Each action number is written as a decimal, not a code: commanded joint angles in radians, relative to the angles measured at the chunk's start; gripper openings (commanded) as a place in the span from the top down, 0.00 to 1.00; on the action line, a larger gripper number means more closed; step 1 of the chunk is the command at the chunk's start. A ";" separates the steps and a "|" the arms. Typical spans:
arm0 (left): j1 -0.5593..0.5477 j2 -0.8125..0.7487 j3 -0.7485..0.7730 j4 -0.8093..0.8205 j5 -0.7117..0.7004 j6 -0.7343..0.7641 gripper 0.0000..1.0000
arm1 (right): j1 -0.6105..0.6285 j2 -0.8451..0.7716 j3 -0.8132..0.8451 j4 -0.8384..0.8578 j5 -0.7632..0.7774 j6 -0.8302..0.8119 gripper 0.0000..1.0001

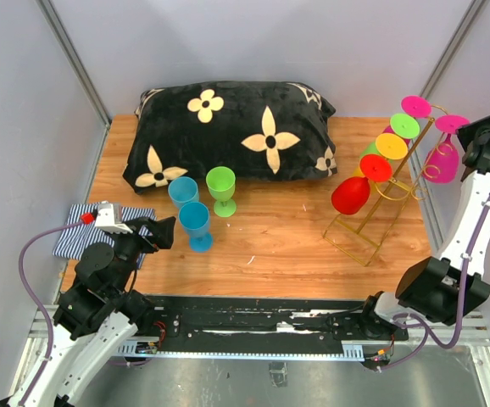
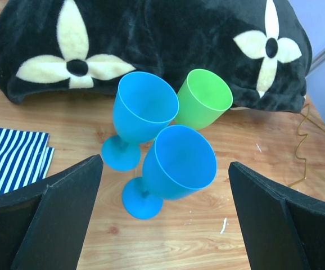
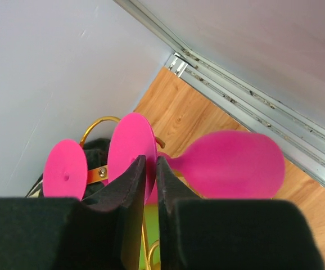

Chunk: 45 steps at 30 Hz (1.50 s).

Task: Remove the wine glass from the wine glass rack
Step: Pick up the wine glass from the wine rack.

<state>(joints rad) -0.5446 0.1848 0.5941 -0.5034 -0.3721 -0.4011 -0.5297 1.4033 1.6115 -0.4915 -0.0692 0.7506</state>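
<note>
The gold wire wine glass rack (image 1: 353,242) stands at the right of the table, with several coloured glasses hanging bowl-down on its slanted rails. My right gripper (image 1: 476,136) is at the rack's upper right end, shut on the round foot (image 3: 130,140) of a pink wine glass (image 3: 230,166). That pink glass (image 1: 442,161) hangs beside the rail loops. A gold loop (image 3: 98,121) and a second pink foot (image 3: 65,167) sit just behind it. My left gripper (image 1: 160,233) is open and empty, above two blue glasses (image 2: 179,163).
A black flowered pillow (image 1: 228,131) lies at the back. Two blue glasses (image 1: 196,225) and a green glass (image 1: 221,188) stand upright mid-table. A striped cloth (image 1: 80,229) lies at the left. A red glass (image 1: 351,193) hangs lowest on the rack. Grey walls close in on both sides.
</note>
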 commanded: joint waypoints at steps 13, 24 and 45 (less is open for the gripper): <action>0.008 -0.011 -0.008 0.024 0.001 0.005 0.00 | 0.032 -0.082 -0.018 0.042 0.107 -0.010 0.99; 0.007 -0.011 -0.007 0.025 -0.001 0.004 0.00 | 0.079 -0.098 -0.022 0.052 0.209 -0.065 0.99; 0.008 -0.007 -0.007 0.023 -0.004 0.003 0.00 | 0.133 -0.076 -0.009 0.090 0.400 -0.188 0.99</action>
<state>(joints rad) -0.5446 0.1848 0.5941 -0.5034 -0.3721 -0.4011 -0.4149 1.3346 1.5936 -0.4221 0.2707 0.6102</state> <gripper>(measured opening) 0.994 0.016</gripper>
